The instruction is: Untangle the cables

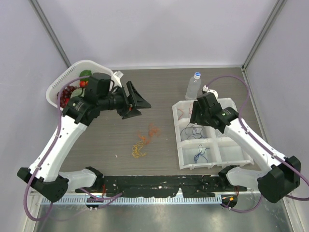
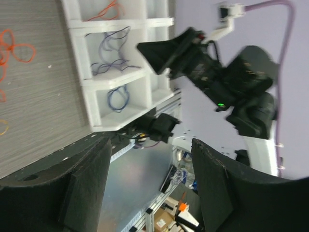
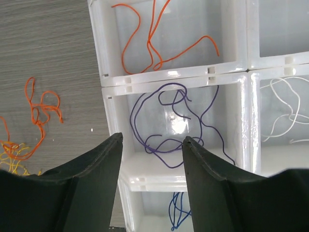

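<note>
**Orange and yellow tangle (image 1: 144,141) left on the desk (image 1: 159,87), beside the tray (image 1: 179,145)**

Our right tool (image 3: 152,139) hovers over the purple cable (image 3: 169,85) in its tray compartment, spread and pinching nothing. The tangle lies to that tool's left, on the desk and apart from the tray. Our left tool (image 1: 136,102) is also spread and empty, raised and turned sideways above the desk. We judge it the nearer one. The tangle runs slantwise, orange end toward the tray and yellow end toward our bases.
</note>
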You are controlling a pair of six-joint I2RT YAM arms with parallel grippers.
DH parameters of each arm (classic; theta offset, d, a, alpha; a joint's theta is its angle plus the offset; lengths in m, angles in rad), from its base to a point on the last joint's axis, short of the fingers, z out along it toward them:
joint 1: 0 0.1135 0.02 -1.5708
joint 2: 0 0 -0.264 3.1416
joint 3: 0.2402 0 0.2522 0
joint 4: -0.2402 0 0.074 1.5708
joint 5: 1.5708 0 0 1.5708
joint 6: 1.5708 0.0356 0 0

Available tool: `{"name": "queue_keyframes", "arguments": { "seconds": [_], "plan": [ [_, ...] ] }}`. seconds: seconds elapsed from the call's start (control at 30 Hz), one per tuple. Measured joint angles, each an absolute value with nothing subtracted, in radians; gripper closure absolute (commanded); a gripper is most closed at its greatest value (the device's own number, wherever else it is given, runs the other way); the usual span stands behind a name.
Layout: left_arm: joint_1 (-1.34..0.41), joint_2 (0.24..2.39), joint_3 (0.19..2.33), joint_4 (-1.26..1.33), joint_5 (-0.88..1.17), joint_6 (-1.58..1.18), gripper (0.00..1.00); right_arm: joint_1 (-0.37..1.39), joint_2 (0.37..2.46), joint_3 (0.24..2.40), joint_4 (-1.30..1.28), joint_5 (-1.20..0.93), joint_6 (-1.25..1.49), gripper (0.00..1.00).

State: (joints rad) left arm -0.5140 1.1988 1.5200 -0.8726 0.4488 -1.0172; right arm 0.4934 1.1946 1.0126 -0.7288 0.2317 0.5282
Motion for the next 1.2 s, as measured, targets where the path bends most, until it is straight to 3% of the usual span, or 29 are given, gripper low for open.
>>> {"name": "queue_keyframes", "arguments": {
  "seconds": [0.1, 0.33, 0.47, 0.6, 0.87, 1.07, 1.2],
  "plan": [
    [-0.514, 1.206, 1.440, -0.876, 0.448, -0.994, 0.40, 0.493, 1.169, 1.011, -0.739, 0.190, 0.528, 0.48],
    [-0.517, 1.215, 1.251, -0.918, 0.368, -0.886, 0.56, 0.512, 1.124, 0.912, -0.708, 0.055, 0.545, 0.49],
    [-0.517, 1.234, 1.156, -0.944, 0.307, -0.826, 0.56, 0.556, 1.088, 0.897, -0.667, -0.020, 0.562, 0.50],
    [-0.514, 1.294, 1.100, -0.930, 0.267, -0.797, 0.46, 0.645, 1.115, 0.897, -0.594, -0.054, 0.581, 0.50],
    [-0.469, 1.456, 1.071, -0.846, 0.207, -0.812, 0.58, 0.841, 1.277, 0.935, -0.516, -0.075, 0.624, 0.52],
    [-0.464, 1.544, 1.070, -0.787, 0.165, -0.831, 0.59, 0.863, 1.290, 0.941, -0.488, -0.078, 0.635, 0.52],
    [-0.464, 1.604, 1.070, -0.759, 0.151, -0.831, 0.68, 0.863, 1.290, 0.941, -0.486, -0.081, 0.635, 0.52]
  ]
}}
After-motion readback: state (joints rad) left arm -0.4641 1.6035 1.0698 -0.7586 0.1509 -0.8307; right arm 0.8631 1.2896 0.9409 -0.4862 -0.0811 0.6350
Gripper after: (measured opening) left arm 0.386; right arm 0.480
